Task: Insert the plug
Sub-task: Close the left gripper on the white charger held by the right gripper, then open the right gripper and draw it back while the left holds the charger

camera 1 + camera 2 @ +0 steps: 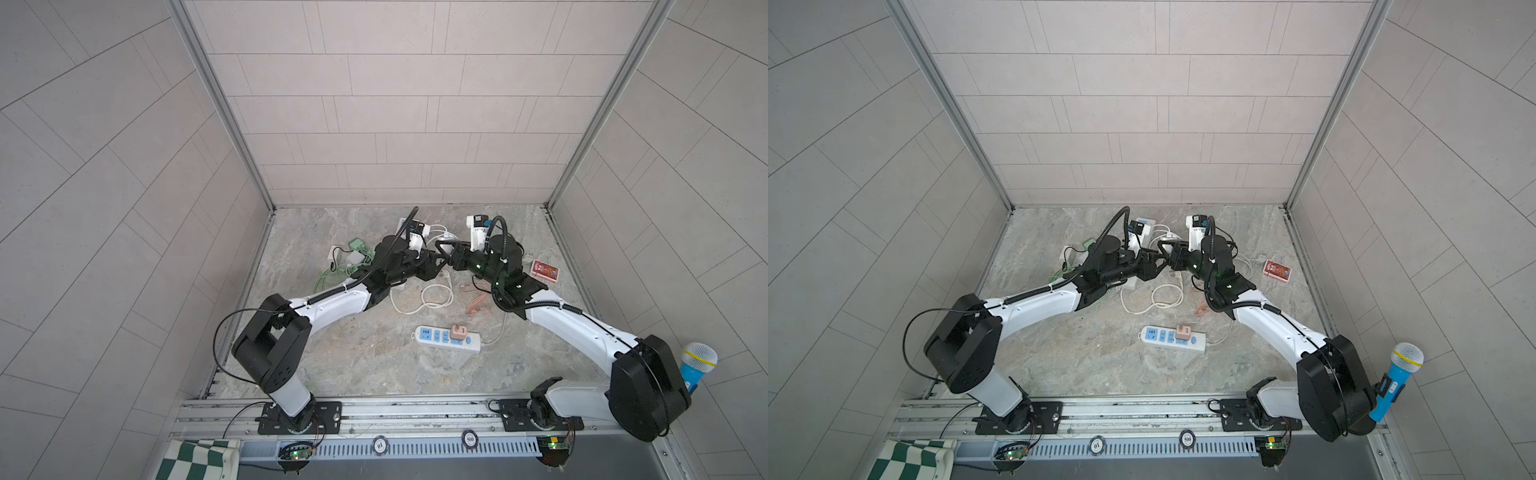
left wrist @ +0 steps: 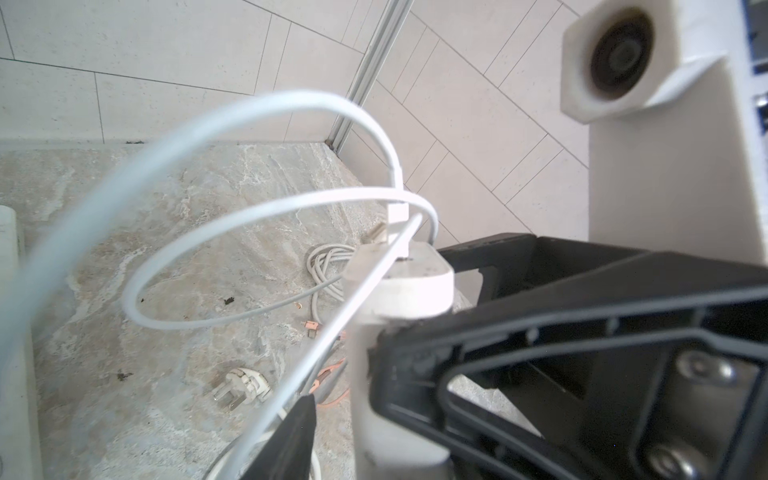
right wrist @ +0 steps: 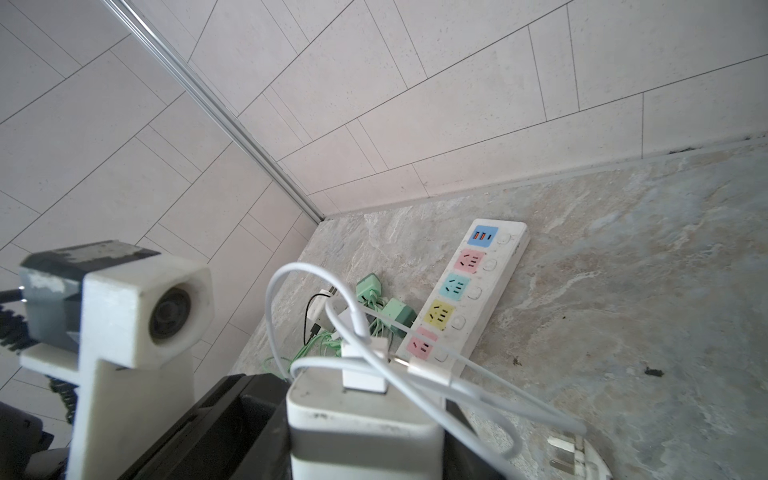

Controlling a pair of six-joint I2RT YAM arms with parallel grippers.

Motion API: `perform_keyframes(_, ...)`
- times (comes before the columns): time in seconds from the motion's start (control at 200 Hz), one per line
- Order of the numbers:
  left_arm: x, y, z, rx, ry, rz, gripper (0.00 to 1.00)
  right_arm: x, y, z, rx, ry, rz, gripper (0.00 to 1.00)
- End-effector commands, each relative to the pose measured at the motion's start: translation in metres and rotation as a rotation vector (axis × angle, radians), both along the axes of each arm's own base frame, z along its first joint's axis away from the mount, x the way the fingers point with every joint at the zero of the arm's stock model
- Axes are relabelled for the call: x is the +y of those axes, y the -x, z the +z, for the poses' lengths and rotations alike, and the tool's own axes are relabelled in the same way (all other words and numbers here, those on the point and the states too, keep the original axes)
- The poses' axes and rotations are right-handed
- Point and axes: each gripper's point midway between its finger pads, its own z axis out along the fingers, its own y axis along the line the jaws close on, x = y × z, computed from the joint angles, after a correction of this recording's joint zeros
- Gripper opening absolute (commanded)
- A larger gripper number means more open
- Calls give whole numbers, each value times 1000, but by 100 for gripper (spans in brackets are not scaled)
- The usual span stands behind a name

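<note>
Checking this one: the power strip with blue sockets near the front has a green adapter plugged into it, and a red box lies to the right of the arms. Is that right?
Not quite. The adapter plugged into the power strip is pink, not green, as both top views show. The rest holds: the strip lies near the front, and the red box lies to the right of the arms.

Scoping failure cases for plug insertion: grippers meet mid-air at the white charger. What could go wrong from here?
1. The white USB cable loops loosely around the white charger. In the left wrist view it runs between the left gripper's fingers, so it could get pinched or snagged.
2. The left gripper and right gripper nearly touch. A slight misalignment could knock the charger askew.
3. Green chargers and cords crowd the multicolored power strip, so trailing cable may catch there.
</note>
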Motion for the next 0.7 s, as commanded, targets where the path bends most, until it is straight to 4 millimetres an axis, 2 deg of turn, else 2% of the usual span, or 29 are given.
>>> perform_keyframes(0.0, 6, -15, 30, -91, 93, 62, 41, 14, 19, 3, 6, -24, 80, 23)
perform_keyframes(0.145, 7, -19, 23, -108, 49, 76, 19, 13, 20, 1, 18, -17, 78, 25)
perform_keyframes(0.25, 10, -21, 14, -122, 7, 87, 9, 10, 20, 1, 24, -8, 67, 28)
perform_keyframes(0.365, 11, -22, 4, -127, -40, 87, 1, 8, 20, 3, 30, 0, 58, 39)
perform_keyframes(0.395, 12, -22, 2, -131, -50, 85, 0, 7, 19, 2, 36, 0, 56, 47)
perform_keyframes(0.535, 16, -23, -11, -141, -110, 91, 0, -2, 16, 4, 60, -30, 39, 63)
perform_keyframes(0.695, 23, -19, -15, -250, -146, 94, 0, -23, 19, 11, 99, -57, 10, 66)
